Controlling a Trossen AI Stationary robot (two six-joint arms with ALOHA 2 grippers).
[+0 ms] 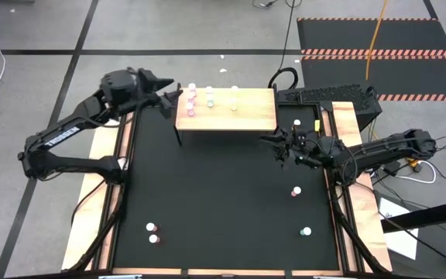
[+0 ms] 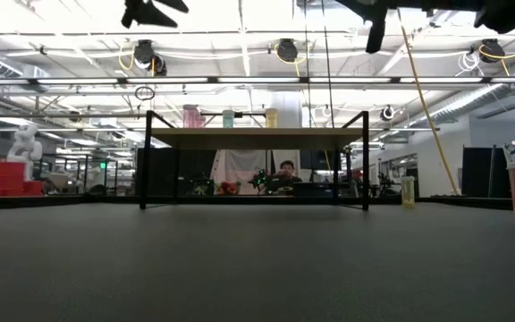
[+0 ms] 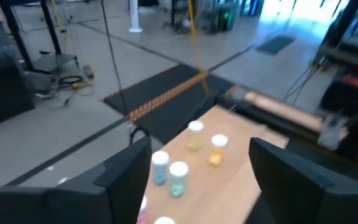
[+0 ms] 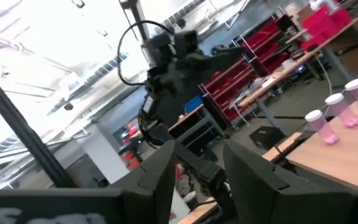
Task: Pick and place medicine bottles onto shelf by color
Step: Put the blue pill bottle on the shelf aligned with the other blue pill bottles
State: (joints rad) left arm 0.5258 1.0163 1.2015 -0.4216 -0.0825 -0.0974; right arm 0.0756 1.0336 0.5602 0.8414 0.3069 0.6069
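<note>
The shelf (image 1: 238,115), a light-wood board on black legs, stands at the table's far side. Several bottles stand on its left half: pink (image 1: 190,105), pale blue (image 1: 210,98) and yellow (image 1: 235,98). My left gripper (image 1: 170,99) is open and empty, raised just off the shelf's left end. In the left wrist view (image 3: 197,180) bottles (image 3: 178,177) show between its fingers, farther off. My right gripper (image 1: 273,143) is open and empty, raised near the shelf's right front corner. In the right wrist view (image 4: 197,168) it faces the other arm, with the pink bottles (image 4: 328,121) off at the right edge.
Loose bottles stand on the black mat: one beside the shelf's right end (image 1: 296,122), two at the right (image 1: 296,191) (image 1: 306,231), two at the near left (image 1: 152,232). Wooden strips (image 1: 99,186) border the mat. In the low view a person (image 2: 286,170) shows behind the shelf.
</note>
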